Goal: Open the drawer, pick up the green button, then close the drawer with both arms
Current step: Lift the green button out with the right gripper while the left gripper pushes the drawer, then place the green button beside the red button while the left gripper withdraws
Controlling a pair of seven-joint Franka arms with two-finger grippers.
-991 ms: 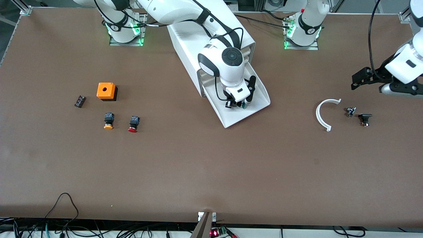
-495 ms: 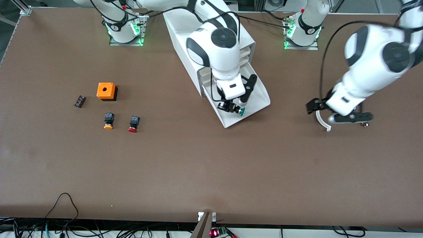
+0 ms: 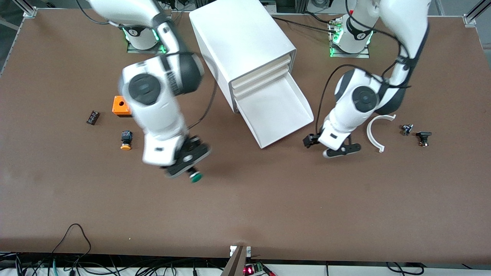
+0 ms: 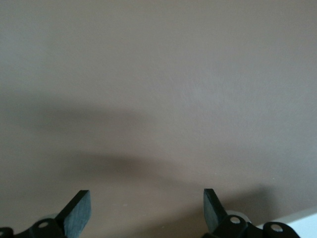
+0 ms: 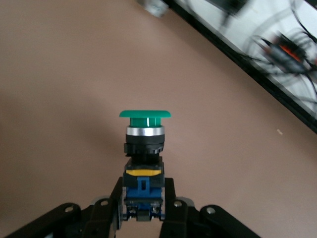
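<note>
The right gripper hangs over bare desk, jaws clamped on the button. The left gripper, jaws wide, hovers just beside the open drawer. Best set the button down gently, then push the drawer's front squarely. Count: two arms, one cabinet, one green button, one orange-capped button.

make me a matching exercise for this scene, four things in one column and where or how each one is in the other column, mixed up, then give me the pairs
1. green button
2. bottom drawer
3. left gripper
4. orange-capped button

A. open, over the table beside the drawer's front
B. lying on the table near the orange box
C. pulled out, nothing in it
D. clamped in the right gripper, above the table

Pairs: 1-D, 2-C, 3-A, 4-B
</note>
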